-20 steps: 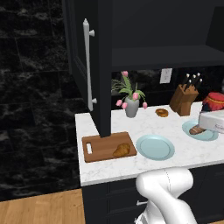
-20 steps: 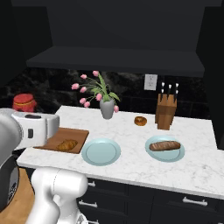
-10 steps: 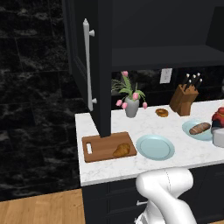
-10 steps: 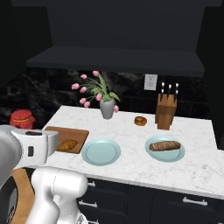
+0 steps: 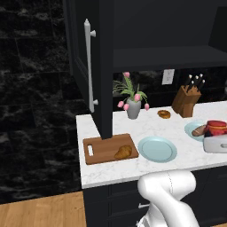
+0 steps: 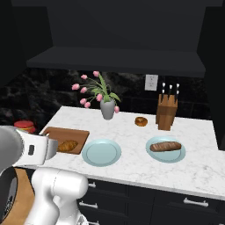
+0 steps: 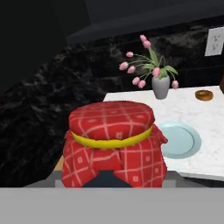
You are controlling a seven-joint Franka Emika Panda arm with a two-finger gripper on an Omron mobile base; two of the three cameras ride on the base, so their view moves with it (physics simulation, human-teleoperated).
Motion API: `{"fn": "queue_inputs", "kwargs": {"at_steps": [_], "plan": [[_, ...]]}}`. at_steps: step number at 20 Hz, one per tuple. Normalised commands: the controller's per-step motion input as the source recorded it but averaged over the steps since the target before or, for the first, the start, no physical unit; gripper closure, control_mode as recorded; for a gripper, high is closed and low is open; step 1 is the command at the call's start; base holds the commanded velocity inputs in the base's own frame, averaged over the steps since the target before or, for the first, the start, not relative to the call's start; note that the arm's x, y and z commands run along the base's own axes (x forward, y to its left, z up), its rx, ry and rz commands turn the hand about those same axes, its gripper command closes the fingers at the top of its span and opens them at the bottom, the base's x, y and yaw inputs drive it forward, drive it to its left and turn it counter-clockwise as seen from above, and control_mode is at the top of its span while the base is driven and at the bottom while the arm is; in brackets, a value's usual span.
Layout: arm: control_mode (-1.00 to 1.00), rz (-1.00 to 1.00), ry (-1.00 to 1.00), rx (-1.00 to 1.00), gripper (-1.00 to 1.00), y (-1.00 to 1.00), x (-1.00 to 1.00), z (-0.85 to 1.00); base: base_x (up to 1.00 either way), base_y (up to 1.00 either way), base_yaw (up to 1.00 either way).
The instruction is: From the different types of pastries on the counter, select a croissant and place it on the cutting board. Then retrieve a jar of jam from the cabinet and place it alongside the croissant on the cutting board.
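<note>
Red jar of jam (image 7: 112,142) sits between the jaws.

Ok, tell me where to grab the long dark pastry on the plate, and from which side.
Grip the long pastry across its narrow middle, coming straight down from above. It lies flat on the teal plate, so its two long sides are free for the pincer.
</note>
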Motion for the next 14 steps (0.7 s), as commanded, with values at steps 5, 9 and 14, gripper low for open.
{"fn": "queue_inputs", "kwargs": {"at_steps": [5,9,14], "plan": [[-1.00,0.00,0.22,0.00,1.00,0.25,0.11,-0.24,0.00,0.00,0.00],[-1.00,0.00,0.18,0.00,1.00,0.15,0.23,-0.26,0.00,0.00,0.00],[-1.00,0.00,0.03,0.00,1.00,0.02,0.25,-0.25,0.00,0.00,0.00]]}}
